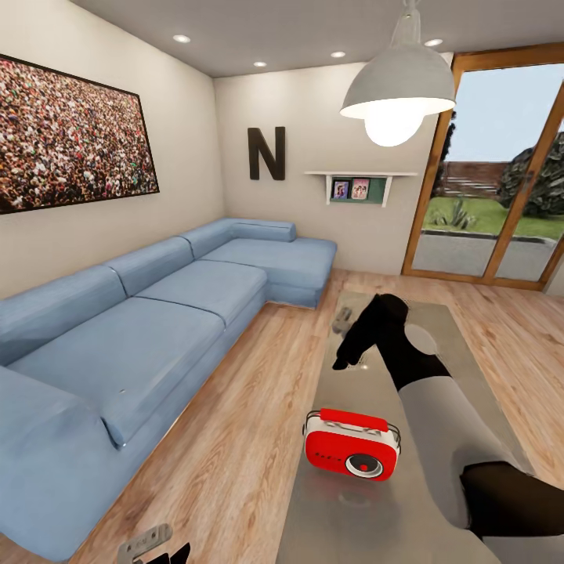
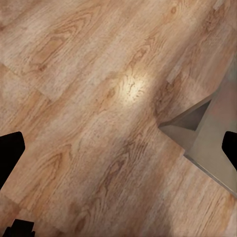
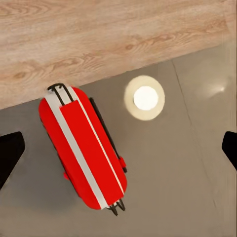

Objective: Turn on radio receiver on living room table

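Looking down over the living room, we found the radio receiver standing upright near the close end of the long glossy surface, its round dial facing us and its red handle on top, with the blue sofa off to the left across a strip of wood floor. Our right arm reached out above the surface, and its gripper hung in the air beyond the radio, well apart from it; in the right wrist view the radio's top lay below the camera, with the two dark fingers at the frame's opposite edges, plainly spread and holding nothing. The left wrist view showed floorboards and a corner of the surface, its fingers likewise set wide apart. We judged that the reach was not yet finished: the fingers had to come down onto the radio's controls. The danger lay in the radio's lightness and the slick top beneath it; a push off centre or too hard could slide it toward the near edge or tip it onto its back, and the lamp's bright reflection on the gloss might mislead us about height
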### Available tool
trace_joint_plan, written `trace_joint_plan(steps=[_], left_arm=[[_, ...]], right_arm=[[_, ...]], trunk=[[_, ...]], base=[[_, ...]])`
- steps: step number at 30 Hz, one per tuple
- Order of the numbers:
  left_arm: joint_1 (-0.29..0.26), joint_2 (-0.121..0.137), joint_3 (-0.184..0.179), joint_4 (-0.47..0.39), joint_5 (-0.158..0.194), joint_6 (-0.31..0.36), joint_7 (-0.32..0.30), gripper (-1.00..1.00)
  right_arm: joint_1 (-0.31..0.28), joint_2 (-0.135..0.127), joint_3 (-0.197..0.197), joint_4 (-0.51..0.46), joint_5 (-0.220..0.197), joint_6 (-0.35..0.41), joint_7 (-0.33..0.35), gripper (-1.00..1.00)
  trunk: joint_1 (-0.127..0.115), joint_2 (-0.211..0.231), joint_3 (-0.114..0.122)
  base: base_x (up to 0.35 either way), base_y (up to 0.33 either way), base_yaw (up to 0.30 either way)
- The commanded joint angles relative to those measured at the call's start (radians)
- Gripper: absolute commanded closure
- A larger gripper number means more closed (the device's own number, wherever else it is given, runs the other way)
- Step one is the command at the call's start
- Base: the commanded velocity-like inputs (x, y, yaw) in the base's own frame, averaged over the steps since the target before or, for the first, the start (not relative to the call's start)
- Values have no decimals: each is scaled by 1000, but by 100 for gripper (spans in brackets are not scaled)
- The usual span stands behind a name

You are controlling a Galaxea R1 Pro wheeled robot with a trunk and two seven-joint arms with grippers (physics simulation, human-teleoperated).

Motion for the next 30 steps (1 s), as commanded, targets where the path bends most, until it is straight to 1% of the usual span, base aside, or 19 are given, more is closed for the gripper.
trace_joint_plan(steps=[1, 4, 6, 30], left_arm=[[0, 0, 0, 0, 0, 0, 0, -100], [0, 0, 0, 0, 1, 0, 0, -100], [0, 0, 0, 0, 1, 0, 0, -100], [0, 1, -1, -3, 2, 0, -2, -100]], right_arm=[[0, 12, 3, 1, 0, 0, 0, -100], [0, 31, 21, 2, 0, 0, 0, -100], [0, 34, 27, 3, -2, 0, 0, -100], [0, 34, 28, 15, -3, 0, -1, -100]], trunk=[[0, 0, 0], [0, 0, 0], [0, 0, 0], [0, 0, 0]], base=[[0, 0, 0], [0, 0, 0], [0, 0, 0], [0, 0, 0]])
